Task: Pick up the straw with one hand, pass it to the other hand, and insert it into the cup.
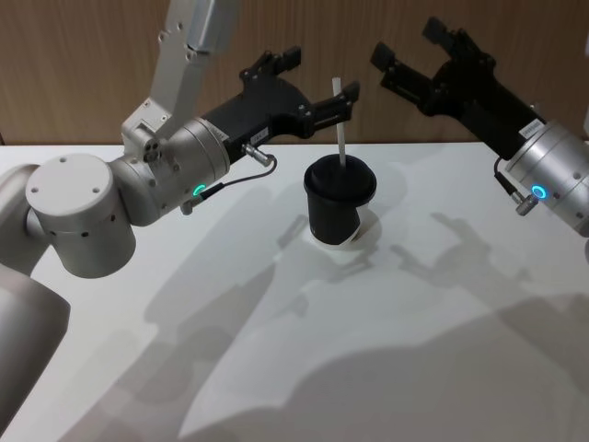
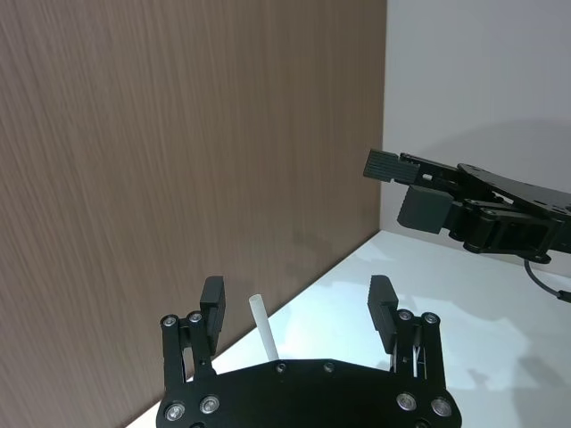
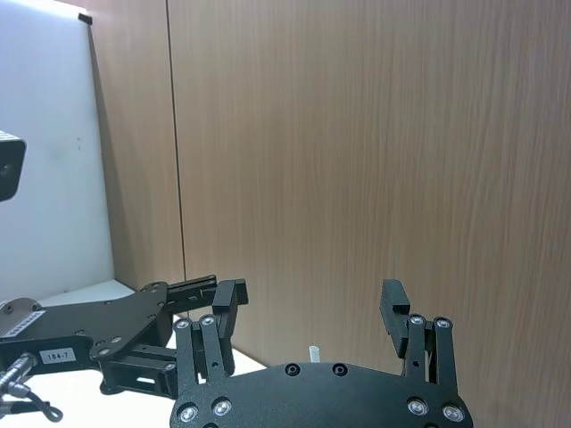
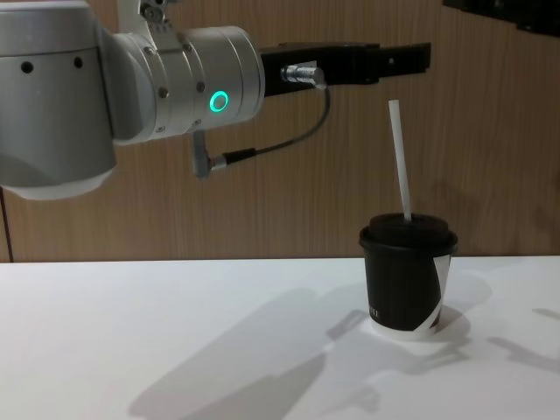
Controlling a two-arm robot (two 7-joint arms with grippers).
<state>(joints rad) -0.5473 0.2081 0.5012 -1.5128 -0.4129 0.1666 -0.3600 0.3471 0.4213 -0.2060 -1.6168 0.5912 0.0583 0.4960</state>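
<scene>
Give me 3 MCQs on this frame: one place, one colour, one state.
1. Where is the straw?
A. flat on the table
B. standing in the cup
C. in the right gripper

2. What colour is the cup lid?
A. black
B. white
C. red

3. The left gripper is:
A. shut on the straw
B. shut on the cup
C. open

Answers: 1 B, the straw rises from the lid in the chest view. 2 A, the lid is black like the cup. 3 C, the left wrist view shows the fingers spread apart with the straw loose between them.
</scene>
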